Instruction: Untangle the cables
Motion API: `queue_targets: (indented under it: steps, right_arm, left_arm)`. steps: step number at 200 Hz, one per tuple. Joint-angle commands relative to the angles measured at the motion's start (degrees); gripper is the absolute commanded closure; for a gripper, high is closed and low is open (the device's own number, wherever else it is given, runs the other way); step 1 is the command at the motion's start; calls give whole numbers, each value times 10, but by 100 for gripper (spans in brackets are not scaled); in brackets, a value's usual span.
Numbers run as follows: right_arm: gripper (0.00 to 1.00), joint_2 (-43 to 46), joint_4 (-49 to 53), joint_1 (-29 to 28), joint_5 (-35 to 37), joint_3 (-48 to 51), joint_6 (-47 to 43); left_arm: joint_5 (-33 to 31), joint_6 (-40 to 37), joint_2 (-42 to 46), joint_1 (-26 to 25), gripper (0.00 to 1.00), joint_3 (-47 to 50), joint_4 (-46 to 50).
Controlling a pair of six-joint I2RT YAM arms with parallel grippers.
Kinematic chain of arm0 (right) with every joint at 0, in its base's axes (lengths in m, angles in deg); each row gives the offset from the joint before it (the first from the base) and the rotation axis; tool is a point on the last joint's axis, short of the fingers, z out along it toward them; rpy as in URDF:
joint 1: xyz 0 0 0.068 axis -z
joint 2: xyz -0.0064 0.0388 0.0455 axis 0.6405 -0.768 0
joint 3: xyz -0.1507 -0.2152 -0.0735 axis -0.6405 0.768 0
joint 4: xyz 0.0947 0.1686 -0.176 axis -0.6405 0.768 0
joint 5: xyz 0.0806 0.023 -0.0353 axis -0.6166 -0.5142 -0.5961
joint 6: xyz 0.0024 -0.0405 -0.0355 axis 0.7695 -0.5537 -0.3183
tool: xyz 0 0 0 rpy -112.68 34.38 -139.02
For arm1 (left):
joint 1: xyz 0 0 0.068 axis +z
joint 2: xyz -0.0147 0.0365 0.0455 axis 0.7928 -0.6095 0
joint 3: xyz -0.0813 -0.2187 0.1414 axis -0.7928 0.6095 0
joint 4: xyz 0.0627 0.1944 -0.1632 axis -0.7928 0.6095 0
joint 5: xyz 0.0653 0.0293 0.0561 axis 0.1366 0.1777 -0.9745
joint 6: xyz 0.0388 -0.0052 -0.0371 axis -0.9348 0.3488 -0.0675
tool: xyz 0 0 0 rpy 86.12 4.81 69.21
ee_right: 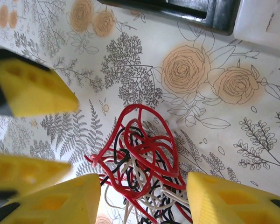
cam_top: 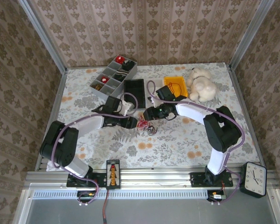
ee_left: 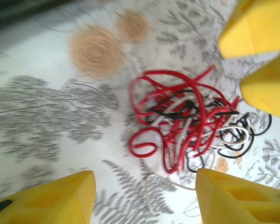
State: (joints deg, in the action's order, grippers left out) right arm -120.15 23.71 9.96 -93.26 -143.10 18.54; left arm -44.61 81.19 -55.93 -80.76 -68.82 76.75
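Note:
The cables (cam_top: 146,126) are one tangled bunch of red, black and whitish cords lying on the floral tablecloth in the middle of the table. My left gripper (cam_top: 136,123) is just left of the bunch. In the left wrist view it (ee_left: 147,198) stands open, and the cables (ee_left: 186,121) lie beyond its tips, touched by neither finger. My right gripper (cam_top: 150,115) hangs over the bunch from the upper right. In the right wrist view it (ee_right: 142,200) is open with the cables (ee_right: 147,158) lying between its yellow fingers (ee_right: 233,198), not pinched.
A black bin (cam_top: 134,91) and a grey divided tray (cam_top: 113,76) stand behind the cables. A yellow bin (cam_top: 175,85) and a white teddy bear (cam_top: 200,84) are at the back right. A clock (cam_top: 253,179) sits at the near right corner.

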Motion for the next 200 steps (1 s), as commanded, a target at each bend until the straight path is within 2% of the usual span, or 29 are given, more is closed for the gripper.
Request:
queue_targets:
  steps: [1, 35, 86, 96, 122, 129, 144, 170, 200]
  right_arm:
    - [47, -16, 29, -6, -3, -26, -31]
    - [43, -37, 41, -12, 25, -43, -46]
    - [44, -72, 34, -24, 27, -67, -47]
    - [52, -78, 35, -25, 28, -73, -46]
    - [89, -74, 30, -22, 48, -70, -41]
    - [94, -71, 32, -19, 52, -66, -38]
    - [100, -58, 36, -7, 66, -50, -23]
    - [100, -20, 30, 26, 93, 6, 26]
    - [100, 28, -17, 56, 81, 90, 95]
  left_arm:
    - [-3, 11, 27, 8, 42, 21, 17]
    - [16, 14, 27, -14, 43, 28, 15]
    - [16, 24, 17, -58, 45, 36, 1]
    - [12, 29, 12, -61, 46, 36, -1]
    - [1, 40, 3, -65, 47, 29, 0]
    - [-3, 41, 1, -66, 47, 28, -1]
    - [-16, 40, -2, -67, 47, 25, 0]
    - [-39, 35, -8, -68, 47, 15, 9]
    - [-34, 13, -16, -81, 45, 0, 14]
